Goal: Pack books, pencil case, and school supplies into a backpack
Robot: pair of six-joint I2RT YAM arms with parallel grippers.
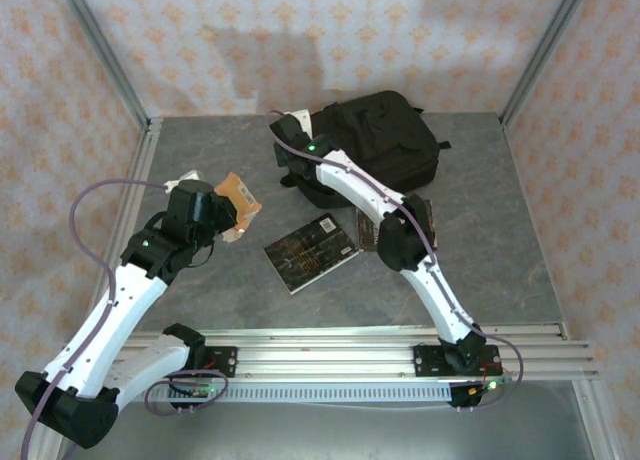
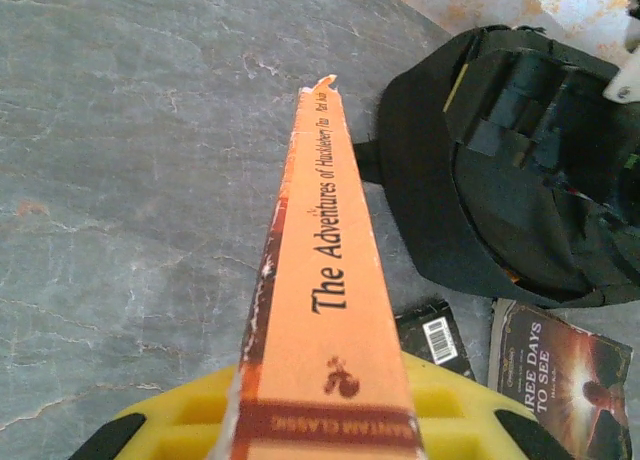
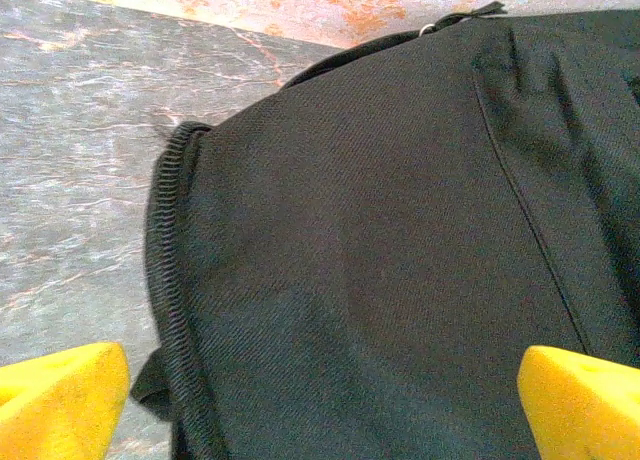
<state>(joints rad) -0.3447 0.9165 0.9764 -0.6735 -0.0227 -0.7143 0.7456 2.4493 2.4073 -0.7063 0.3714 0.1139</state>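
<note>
My left gripper (image 1: 230, 212) is shut on an orange paperback (image 1: 240, 194), held off the table at the left. In the left wrist view its spine (image 2: 325, 280) runs up between my yellow fingers (image 2: 180, 420). The black backpack (image 1: 385, 140) lies at the back of the table, and the left wrist view shows it open (image 2: 500, 170). My right gripper (image 1: 283, 130) hangs at the backpack's left side, jaws open wide over the black fabric (image 3: 380, 260), its fingertips (image 3: 60, 395) apart. A black-covered book (image 1: 312, 250) lies mid-table. The pencil case and school supplies are out of view.
A dark brown book (image 1: 368, 230) lies right of the black one, partly under my right arm; the left wrist view shows its cover (image 2: 565, 380). Metal frame posts and patterned walls close in the table's back corners. An aluminium rail (image 1: 330, 355) runs along the near edge.
</note>
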